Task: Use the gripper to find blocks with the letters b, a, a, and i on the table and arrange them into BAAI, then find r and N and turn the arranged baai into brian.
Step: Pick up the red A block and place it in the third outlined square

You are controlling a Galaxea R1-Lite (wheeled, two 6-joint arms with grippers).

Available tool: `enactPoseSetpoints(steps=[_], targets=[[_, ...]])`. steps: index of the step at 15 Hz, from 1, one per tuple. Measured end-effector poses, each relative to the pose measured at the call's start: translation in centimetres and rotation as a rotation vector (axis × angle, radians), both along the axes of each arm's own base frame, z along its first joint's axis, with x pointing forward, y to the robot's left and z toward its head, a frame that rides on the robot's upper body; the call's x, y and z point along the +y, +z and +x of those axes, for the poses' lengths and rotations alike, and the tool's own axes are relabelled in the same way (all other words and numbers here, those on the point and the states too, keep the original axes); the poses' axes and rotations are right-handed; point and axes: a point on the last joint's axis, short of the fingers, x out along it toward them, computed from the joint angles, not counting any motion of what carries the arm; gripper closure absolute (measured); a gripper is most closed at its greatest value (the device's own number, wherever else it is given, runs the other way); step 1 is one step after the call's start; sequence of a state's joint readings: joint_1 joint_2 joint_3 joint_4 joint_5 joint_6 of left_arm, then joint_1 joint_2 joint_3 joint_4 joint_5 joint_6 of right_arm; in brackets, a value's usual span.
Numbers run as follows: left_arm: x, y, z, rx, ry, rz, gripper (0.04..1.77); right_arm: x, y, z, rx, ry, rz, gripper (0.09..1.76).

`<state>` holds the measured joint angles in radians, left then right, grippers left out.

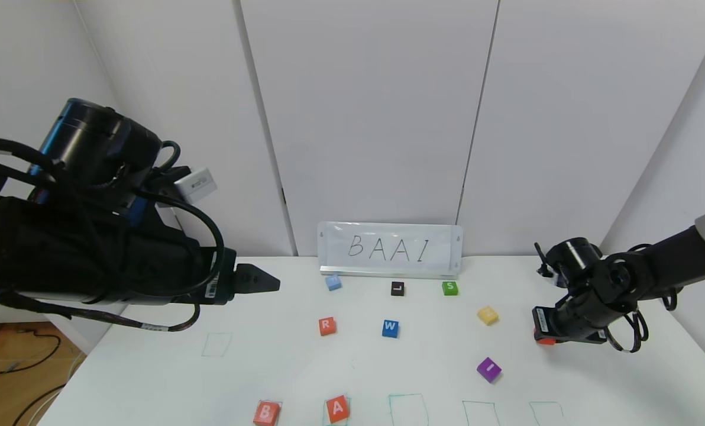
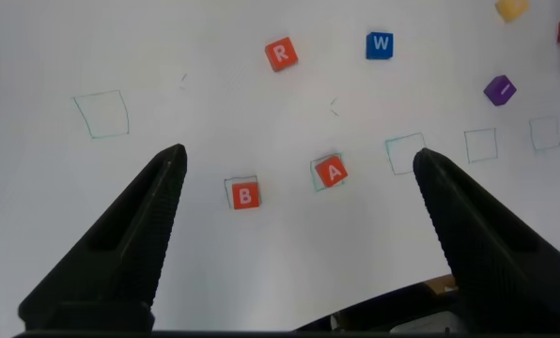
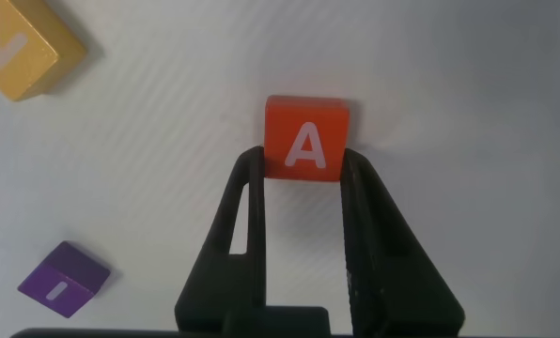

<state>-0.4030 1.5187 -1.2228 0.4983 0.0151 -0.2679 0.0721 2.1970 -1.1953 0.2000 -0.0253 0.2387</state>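
My right gripper (image 3: 303, 167) is shut on an orange-red A block (image 3: 306, 138) at the right side of the table (image 1: 281, 367); in the head view only a sliver of that block (image 1: 545, 341) shows under the gripper (image 1: 546, 335). Orange-red B (image 1: 267, 412) and another A (image 1: 337, 407) sit in green boxes at the front. The purple I (image 1: 489, 369) lies front right and the r (image 1: 327, 326) at mid-table. A yellow cube (image 3: 17, 47) carries what looks like an N. My left gripper (image 2: 299, 158) hangs open above the left of the table.
Blue W (image 1: 390, 328), light blue (image 1: 333, 282), black L (image 1: 397, 288) and green S (image 1: 450, 288) cubes lie toward the back, before a BAAI sign (image 1: 390, 248) against the wall. Empty green boxes (image 1: 408, 409) line the front edge.
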Motion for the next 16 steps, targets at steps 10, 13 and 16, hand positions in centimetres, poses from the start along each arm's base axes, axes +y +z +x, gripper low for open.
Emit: enactPoseSetpoints(steps=[10, 13, 16], targets=[[0.0, -0.1, -0.1, -0.010, -0.012, 0.008, 0.09, 0.6, 0.7, -0.6, -0.009, 0.012, -0.002, 1.32], [0.1, 0.0, -0.1, -0.016, -0.010, 0.006, 0.09, 1.9, 3.1, -2.1, -0.032, 0.033, 0.003, 1.32], [0.2, 0.1, -0.2, -0.021, -0.008, 0.006, 0.09, 4.9, 6.3, -5.1, 0.022, 0.030, 0.023, 1.32]])
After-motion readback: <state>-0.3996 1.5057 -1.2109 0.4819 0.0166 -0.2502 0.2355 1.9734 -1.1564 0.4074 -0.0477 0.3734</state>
